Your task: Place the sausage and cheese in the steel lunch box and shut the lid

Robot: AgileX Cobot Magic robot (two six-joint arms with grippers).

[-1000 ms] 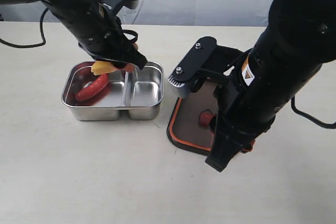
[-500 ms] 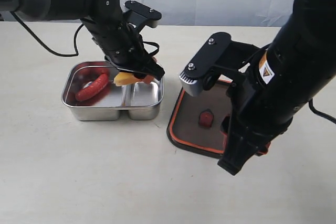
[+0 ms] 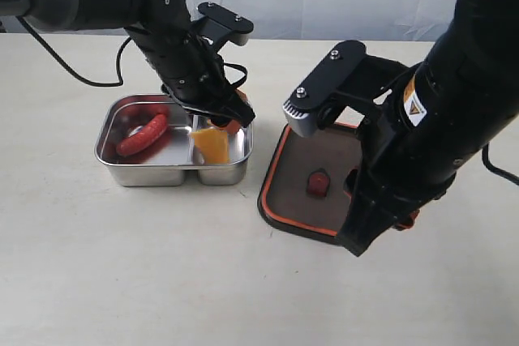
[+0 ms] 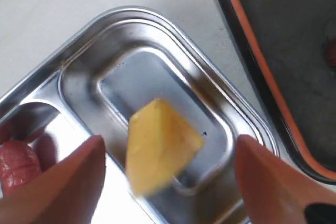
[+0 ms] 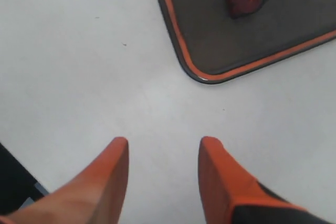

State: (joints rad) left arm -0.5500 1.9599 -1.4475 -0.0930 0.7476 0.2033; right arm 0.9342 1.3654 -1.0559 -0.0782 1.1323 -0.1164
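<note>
2 claws gape empty: left claw [image 4: 168,142] over cheese [image 3: 211,145] in steel lunch box [image 3: 174,176], right claw [image 5: 164,145] near lid [image 5: 220,35].

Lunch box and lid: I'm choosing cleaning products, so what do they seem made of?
The lunch box looks like polished steel: mirror-bright, reflecting the sausage. The lid looks like dark matte plastic, probably with a rubbery orange rim seal; exact material is uncertain.

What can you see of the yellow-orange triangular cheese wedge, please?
The yellow-orange cheese wedge is a smooth, thick triangular block, blurred in the left wrist view. It stands tilted in the right-hand compartment of the shiny steel lunch box, by the divider, below the open left gripper, whose fingers do not touch it.
</note>
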